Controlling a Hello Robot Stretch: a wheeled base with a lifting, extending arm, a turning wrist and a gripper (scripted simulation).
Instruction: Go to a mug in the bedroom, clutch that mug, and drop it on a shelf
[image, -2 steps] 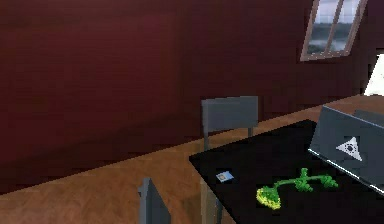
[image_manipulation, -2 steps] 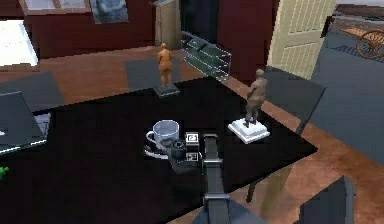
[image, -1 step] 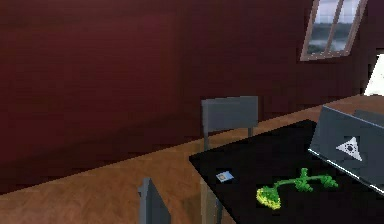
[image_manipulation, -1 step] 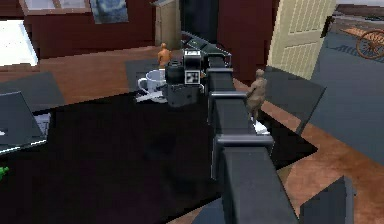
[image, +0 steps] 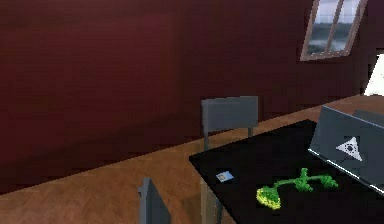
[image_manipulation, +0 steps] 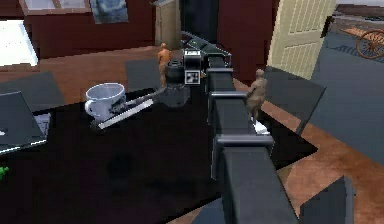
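- I see the pincer (image_manipulation: 128, 104) out over the black surface (image_manipulation: 150, 170), its fingers pointing at the white mug (image_manipulation: 103, 100).
- The mug stands upright on the surface, right at the pincer's tip. I can't tell whether they touch.
- I can't tell whether the pincer has a grip on anything.
- A brown figurine (image_manipulation: 258, 95) stands on the surface behind the pincer, on the other side of the arm (image_manipulation: 240, 150).
- A second figurine (image_manipulation: 163, 55) is just beyond the pincer's body.
- A laptop (image_manipulation: 15, 122) sits past the mug, on the side away from the pincer.
- In the forward view, a green thing (image: 295, 188) lies on the surface and a grey chair (image: 230, 115) stands at its far edge.
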